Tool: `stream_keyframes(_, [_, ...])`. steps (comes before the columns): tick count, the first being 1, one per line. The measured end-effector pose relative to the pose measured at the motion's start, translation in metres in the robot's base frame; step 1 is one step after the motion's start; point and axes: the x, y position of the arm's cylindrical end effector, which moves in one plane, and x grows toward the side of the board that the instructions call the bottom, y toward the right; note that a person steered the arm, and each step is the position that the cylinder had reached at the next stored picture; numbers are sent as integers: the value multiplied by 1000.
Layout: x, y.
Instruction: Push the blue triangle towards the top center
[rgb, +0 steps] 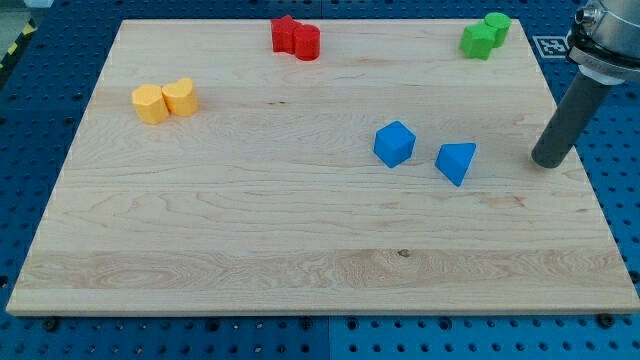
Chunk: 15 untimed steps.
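Observation:
The blue triangle (456, 162) lies on the wooden board (250, 230), right of centre. A blue cube (394, 144) sits just to its left, apart from it. My tip (546, 161) rests on the board near the right edge, to the right of the blue triangle with a clear gap between them. The dark rod rises from it toward the view's top right.
Two red blocks (296, 38) touch at the top centre, one star-shaped. Two green blocks (486, 35) sit together at the top right. Two yellow blocks (165, 100) sit side by side at the upper left.

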Motion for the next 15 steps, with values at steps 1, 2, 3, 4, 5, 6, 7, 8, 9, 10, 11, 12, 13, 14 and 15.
stream_keyframes(1, [4, -24])
stream_keyframes(2, [11, -47])
stream_keyframes(3, [11, -66])
stream_keyframes(4, [11, -85])
stream_keyframes(5, [8, -108])
stream_keyframes(6, [-2, -132])
stream_keyframes(7, [-4, -162])
stream_keyframes(8, [4, -184])
stream_keyframes(9, [31, -190])
stream_keyframes(10, [36, -202])
stream_keyframes(11, [39, -221])
stream_keyframes(12, [57, -241])
stream_keyframes(13, [59, -251])
stream_keyframes(14, [47, -251])
stream_keyframes(15, [32, -251])
